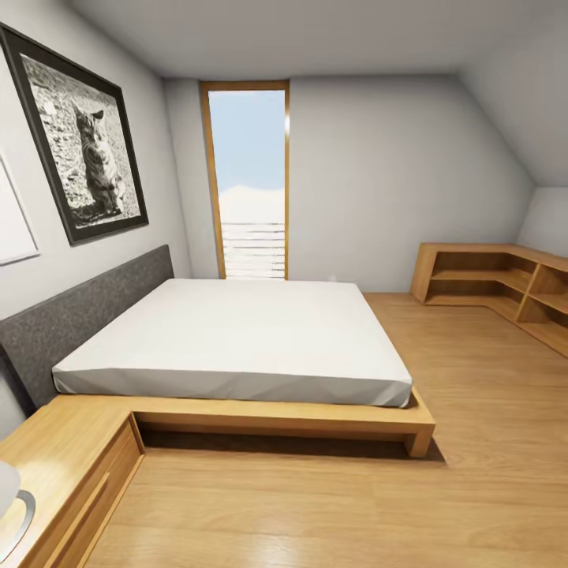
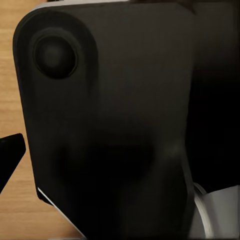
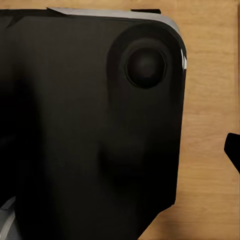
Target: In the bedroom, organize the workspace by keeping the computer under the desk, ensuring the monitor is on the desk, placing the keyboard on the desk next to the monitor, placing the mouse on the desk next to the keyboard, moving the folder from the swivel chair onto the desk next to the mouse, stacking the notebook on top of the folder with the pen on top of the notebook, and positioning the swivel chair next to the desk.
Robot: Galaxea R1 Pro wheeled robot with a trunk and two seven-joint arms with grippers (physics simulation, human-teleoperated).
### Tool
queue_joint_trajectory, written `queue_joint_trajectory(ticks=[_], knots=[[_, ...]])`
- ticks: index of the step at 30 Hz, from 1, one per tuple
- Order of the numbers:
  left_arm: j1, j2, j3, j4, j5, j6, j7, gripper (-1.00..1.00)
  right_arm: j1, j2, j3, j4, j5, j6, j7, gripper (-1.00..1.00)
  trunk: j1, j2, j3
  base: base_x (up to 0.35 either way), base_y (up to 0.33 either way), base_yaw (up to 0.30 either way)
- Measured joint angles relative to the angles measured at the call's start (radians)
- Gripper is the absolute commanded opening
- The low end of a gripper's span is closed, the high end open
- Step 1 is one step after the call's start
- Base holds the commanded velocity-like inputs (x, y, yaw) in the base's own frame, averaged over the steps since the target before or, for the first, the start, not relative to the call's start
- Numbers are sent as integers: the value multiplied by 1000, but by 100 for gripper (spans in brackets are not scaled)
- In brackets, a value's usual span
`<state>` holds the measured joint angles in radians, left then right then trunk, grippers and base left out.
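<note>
The head view looks across a bedroom with a low wooden bed (image 1: pixel 237 347) and a wooden floor (image 1: pixel 331 505). In the left wrist view, a dark panel of my own body (image 2: pixel 120 125) is close in front of the camera. One dark fingertip (image 2: pixel 10 150) of the left gripper pokes in at the edge over the floor. The right wrist view has the same kind of dark panel (image 3: pixel 90 125) and one fingertip (image 3: pixel 233 150) at the edge. How the jaws stand is hidden on both sides.
The bed has a white mattress and a grey headboard (image 1: pixel 79 315). A wooden bedside cabinet (image 1: pixel 63 465) stands at the near left. A low corner shelf (image 1: pixel 505 288) runs along the far right wall. A tall window (image 1: pixel 248 181) is at the back, and a cat picture (image 1: pixel 83 134) hangs on the left wall.
</note>
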<state>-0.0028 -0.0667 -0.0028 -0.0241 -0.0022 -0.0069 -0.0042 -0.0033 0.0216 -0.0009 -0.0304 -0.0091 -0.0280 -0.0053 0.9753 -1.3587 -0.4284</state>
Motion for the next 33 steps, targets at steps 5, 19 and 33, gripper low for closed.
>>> queue_joint_trajectory(ticks=[5, 19, 33], knots=[[0, -1, 0, 0, 1, 0, 0, 100, 0, 0, 0, -5, 0, -3, 0, 100, -19, 35, 16, 0, 0, 0], [0, -1, 0, 0, 1, 1, 0, 100, 0, -6, 11, 0, 11, -212, 1, 100, -73, 133, 54, 0, 0, -108], [0, -4, 0, 0, 1, 1, 0, 100, 0, -6, 38, 3, 56, -224, -1, 100, -127, 231, 86, 0, 0, -230]])
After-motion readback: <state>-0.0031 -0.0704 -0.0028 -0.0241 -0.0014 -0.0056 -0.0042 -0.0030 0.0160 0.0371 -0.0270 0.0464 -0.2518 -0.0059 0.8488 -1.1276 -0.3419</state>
